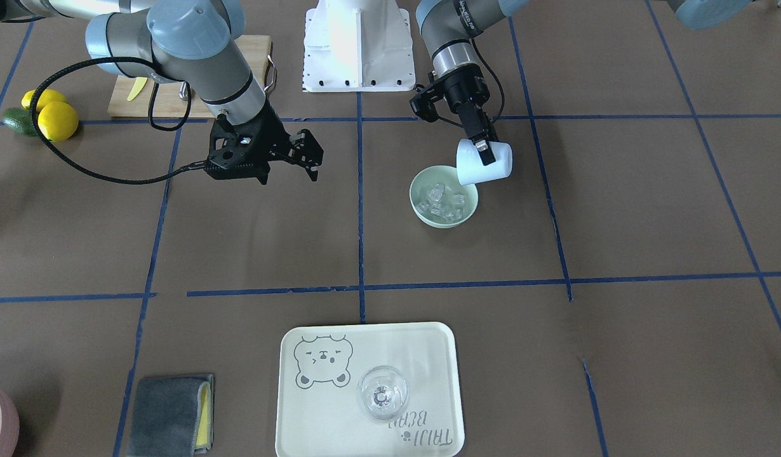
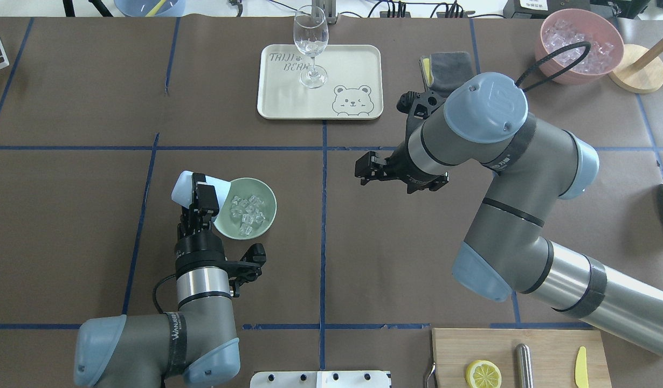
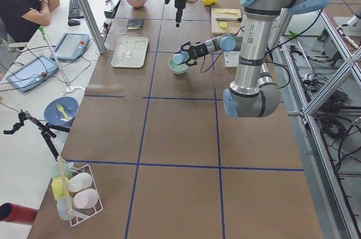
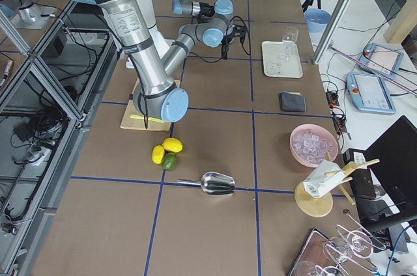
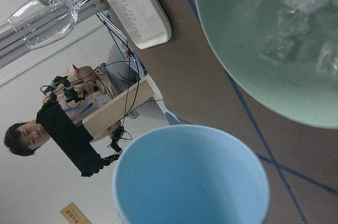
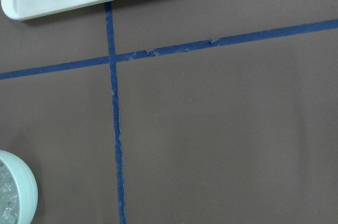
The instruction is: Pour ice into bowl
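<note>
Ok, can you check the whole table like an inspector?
Surface: brown table, blue tape lines.
Job's things: ice sits in the green bowl; light blue cup tipped at its rim, looks empty.
Clutter: tray with wine glass, grey cloth, pink bowl of ice, lemons, cutting board with lemon slice.
Hands: left hand shut on the cup; right hand open, empty, above the table.
Cables: black cable loops down to the right hand.
Surroundings: a person sits at a side desk.

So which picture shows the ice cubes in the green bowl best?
The overhead exterior view: the whole pile of ice lies open in the bowl. Front-facing shows it too; the left wrist view crops a blurry few; elsewhere it's tiny or hidden.
</note>
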`<action>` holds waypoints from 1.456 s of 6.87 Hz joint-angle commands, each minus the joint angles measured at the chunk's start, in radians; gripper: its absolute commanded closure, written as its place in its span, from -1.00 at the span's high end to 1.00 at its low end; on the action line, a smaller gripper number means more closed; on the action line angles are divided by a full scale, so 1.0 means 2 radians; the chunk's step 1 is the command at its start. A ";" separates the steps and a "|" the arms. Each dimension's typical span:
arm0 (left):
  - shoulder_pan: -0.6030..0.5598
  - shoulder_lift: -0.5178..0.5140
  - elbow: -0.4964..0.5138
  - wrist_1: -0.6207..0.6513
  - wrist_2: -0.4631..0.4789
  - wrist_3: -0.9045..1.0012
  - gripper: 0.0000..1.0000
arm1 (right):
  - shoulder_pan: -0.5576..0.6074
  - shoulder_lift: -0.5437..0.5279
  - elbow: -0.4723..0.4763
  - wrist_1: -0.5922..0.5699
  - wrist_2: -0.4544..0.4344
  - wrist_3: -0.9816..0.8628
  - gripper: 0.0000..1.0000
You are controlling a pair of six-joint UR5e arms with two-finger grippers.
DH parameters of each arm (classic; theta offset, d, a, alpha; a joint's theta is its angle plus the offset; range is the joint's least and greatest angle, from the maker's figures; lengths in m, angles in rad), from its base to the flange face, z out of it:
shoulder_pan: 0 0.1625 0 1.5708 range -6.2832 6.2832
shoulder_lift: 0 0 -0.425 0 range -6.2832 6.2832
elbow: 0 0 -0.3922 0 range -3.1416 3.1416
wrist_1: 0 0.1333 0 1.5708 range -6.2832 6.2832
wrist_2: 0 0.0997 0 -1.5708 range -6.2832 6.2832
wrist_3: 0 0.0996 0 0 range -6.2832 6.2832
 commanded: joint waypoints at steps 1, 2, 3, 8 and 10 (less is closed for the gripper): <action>-0.003 -0.002 -0.003 -0.006 -0.001 -0.005 -1.00 | -0.001 0.001 0.000 0.000 -0.001 0.001 1.00; -0.004 0.000 -0.008 -0.011 -0.004 -0.042 -1.00 | -0.001 0.004 0.000 0.000 -0.001 0.001 1.00; -0.005 0.006 -0.009 -0.021 -0.004 -0.084 -1.00 | -0.002 0.004 0.000 0.000 -0.002 0.001 1.00; -0.019 0.128 -0.065 -0.252 -0.021 -0.135 -1.00 | -0.004 0.005 -0.001 0.000 -0.003 0.001 1.00; -0.019 0.236 -0.057 -0.467 -0.038 -0.082 -1.00 | -0.009 0.006 -0.001 0.000 -0.005 0.002 1.00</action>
